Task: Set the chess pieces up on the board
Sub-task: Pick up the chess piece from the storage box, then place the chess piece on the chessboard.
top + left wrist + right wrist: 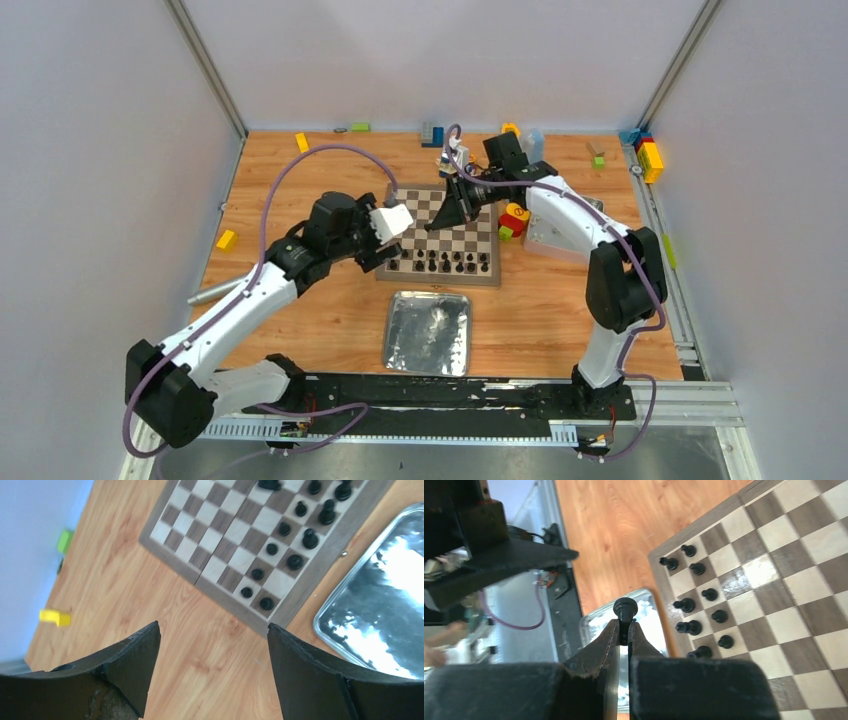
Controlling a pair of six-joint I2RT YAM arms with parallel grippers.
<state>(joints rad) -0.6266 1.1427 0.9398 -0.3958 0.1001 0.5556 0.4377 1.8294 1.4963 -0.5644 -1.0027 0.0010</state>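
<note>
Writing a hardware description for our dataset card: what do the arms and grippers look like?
The left arm and right arm have white links, black joint housings and a looping purple cable each. The left gripper and right gripper have two black, tapering, scuffed fingers.

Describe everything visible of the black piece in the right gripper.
The chess piece is small, black and dull, with a wide, round base on a narrower stem. Its upper part is hidden between the jaws of the right gripper, which are shut on it; only the base and part of the stem stick out. It is held in the air; nothing else touches it.
</note>
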